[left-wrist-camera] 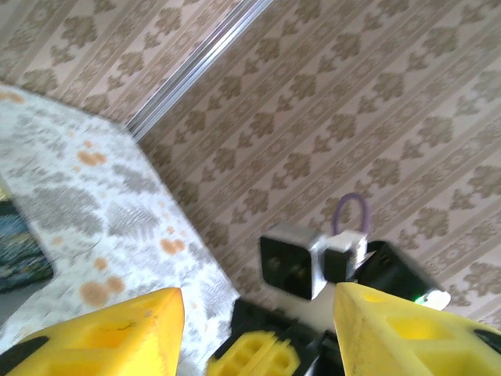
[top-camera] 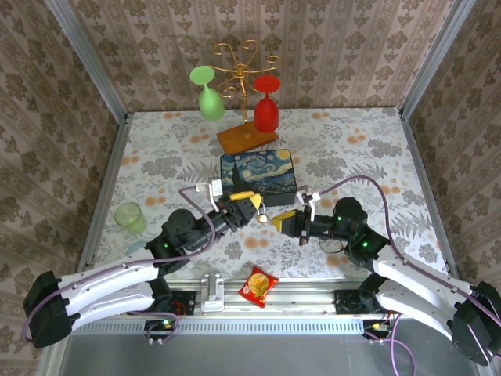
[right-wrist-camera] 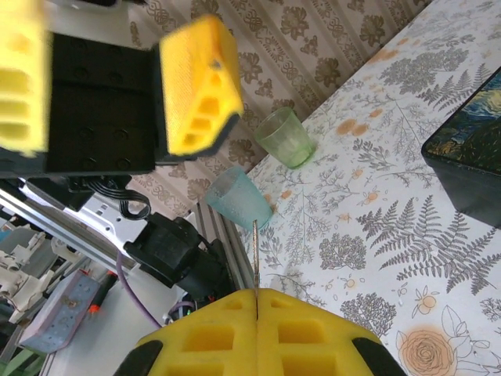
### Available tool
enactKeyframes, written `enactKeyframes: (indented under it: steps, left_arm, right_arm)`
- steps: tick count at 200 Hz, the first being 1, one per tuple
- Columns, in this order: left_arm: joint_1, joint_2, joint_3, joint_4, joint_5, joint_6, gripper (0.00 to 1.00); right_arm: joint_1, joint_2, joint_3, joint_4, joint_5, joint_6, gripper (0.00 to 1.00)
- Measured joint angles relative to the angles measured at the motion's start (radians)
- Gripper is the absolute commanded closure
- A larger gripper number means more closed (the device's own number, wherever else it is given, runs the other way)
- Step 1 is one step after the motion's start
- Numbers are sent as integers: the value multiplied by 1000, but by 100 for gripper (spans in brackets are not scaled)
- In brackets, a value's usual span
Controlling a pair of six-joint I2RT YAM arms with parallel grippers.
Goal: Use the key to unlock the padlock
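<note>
Above mid-table, by the painted box, pinches the key in the right gripper, tip aimed for insertion; spreads the left gripper opposite to steady the padlock, perhaps that pale speck between.

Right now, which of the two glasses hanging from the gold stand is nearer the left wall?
The green glass; the red glass hangs on the right side of the stand.

You have little room between the left gripper and the right gripper, which nearly meet, with the key jutting from the right one's pinched pads. The painted box blocks you just behind them; the green cup stands left. The bench right of the box is free.
</note>
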Motion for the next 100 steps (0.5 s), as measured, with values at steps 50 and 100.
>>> enactKeyframes:
  steps: [50,100]
  left_arm:
    - [36,68,-56,-54,167,-17,58]
    - [42,71,-58,24,234,-28,51]
  right_arm:
    - [-2,10,0,39,-27,24,100]
    - [-4,42,8,43,-41,29,100]
